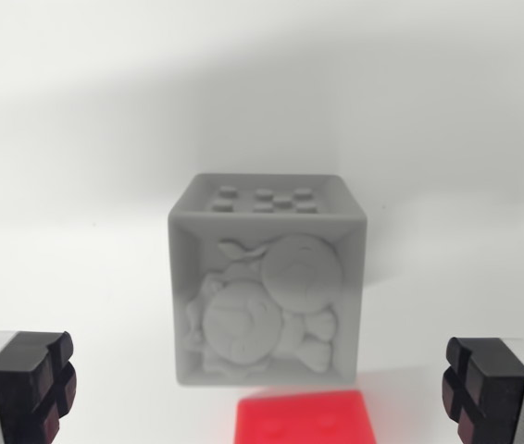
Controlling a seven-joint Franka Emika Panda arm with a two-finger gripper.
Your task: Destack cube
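My gripper [262, 388] is open wide. I can see one black finger pad [35, 379] at the bottom corner on the wrist view's left, and the other one at the bottom corner on the wrist view's right. There is a big gap between them, and they hold nothing.

A grey cube [268, 282] sits in the middle of the picture, on a white surface [77, 231]. It stands well away from both of my pads. Its top has small bumps on it. The side that faces me has a frame around it, and inside the frame are raised cartoon figures, all in the same grey.

A red cube [304, 418] is at the bottom edge of the picture, just below the grey cube and a bit toward the wrist view's right. I only see its top, which has small bumps too. It lies between my two pads, and I cannot tell if it touches the grey cube.

The white surface has no edges that I can see.
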